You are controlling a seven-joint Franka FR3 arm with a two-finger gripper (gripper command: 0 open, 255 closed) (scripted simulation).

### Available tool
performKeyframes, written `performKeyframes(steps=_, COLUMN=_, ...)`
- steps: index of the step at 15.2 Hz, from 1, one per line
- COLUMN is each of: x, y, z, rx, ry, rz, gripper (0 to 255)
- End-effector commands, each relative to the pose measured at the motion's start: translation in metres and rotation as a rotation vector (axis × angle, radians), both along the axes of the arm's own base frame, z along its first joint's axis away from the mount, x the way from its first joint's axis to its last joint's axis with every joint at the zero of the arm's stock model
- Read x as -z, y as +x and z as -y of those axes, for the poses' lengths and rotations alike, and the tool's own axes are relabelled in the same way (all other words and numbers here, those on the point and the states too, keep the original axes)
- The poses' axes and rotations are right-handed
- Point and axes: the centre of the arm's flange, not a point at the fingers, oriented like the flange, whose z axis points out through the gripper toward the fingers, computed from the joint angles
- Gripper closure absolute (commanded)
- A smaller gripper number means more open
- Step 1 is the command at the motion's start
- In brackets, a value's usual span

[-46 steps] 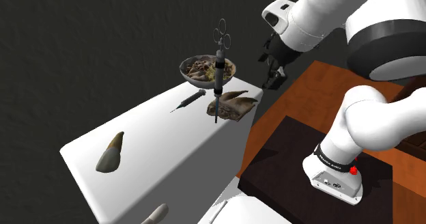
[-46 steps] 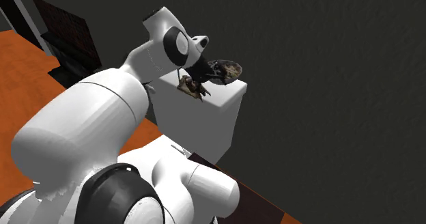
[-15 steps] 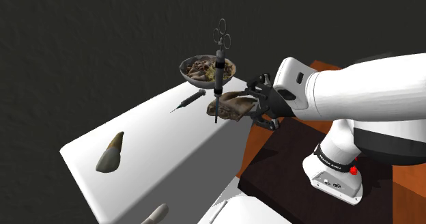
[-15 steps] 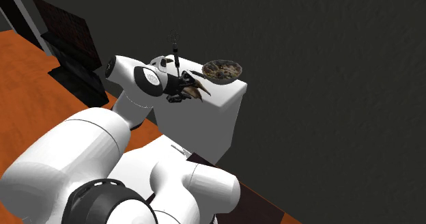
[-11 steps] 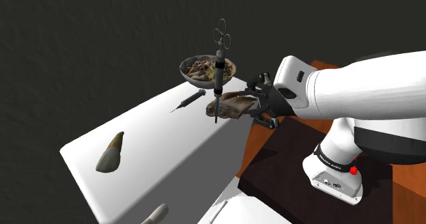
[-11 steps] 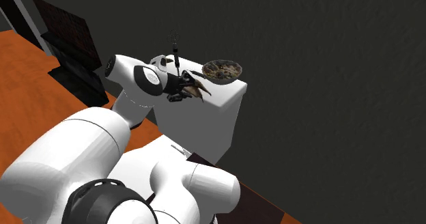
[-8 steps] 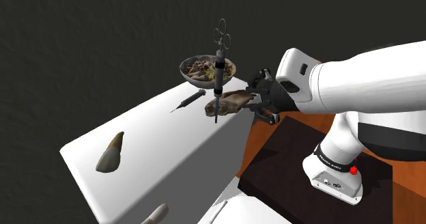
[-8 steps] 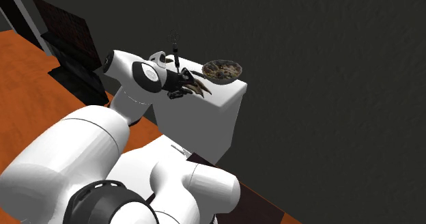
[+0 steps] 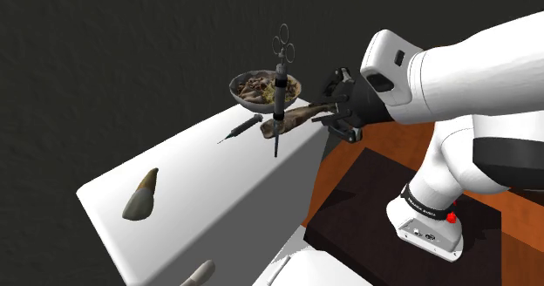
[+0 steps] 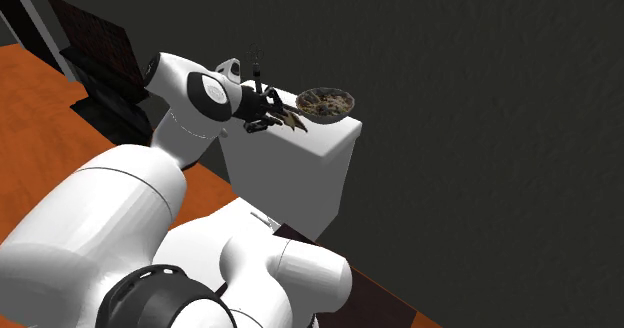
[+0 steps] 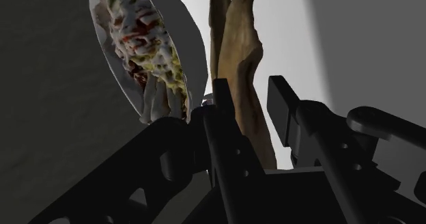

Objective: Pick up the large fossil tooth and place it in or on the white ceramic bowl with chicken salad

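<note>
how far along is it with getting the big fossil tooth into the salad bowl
Done: the end effector is shut on the fossil tooth, which looks tilted up off the white counter. In hand: the carry to the bowl of salad, close beside the tooth. Left: get the tooth over the bowl and release it; it is not in there yet.
</note>
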Motion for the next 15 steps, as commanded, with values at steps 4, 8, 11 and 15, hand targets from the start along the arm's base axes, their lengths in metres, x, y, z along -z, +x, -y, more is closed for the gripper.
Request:
performKeyframes(steps=4, x=-0.027, y=-0.001, z=0.001, rx=0.0, ry=0.0, rz=0.0, gripper=255)
performKeyframes(steps=8, x=-0.049, y=-0.001, z=0.001, rx=0.0, ry=0.0, rz=0.0, gripper=255)
performKeyframes(steps=11, x=-0.064, y=-0.001, z=0.001, rx=0.0, ry=0.0, rz=0.0, gripper=255)
performKeyframes(steps=15, x=-0.086, y=-0.001, z=0.001, rx=0.0, ry=0.0, rz=0.0, gripper=255)
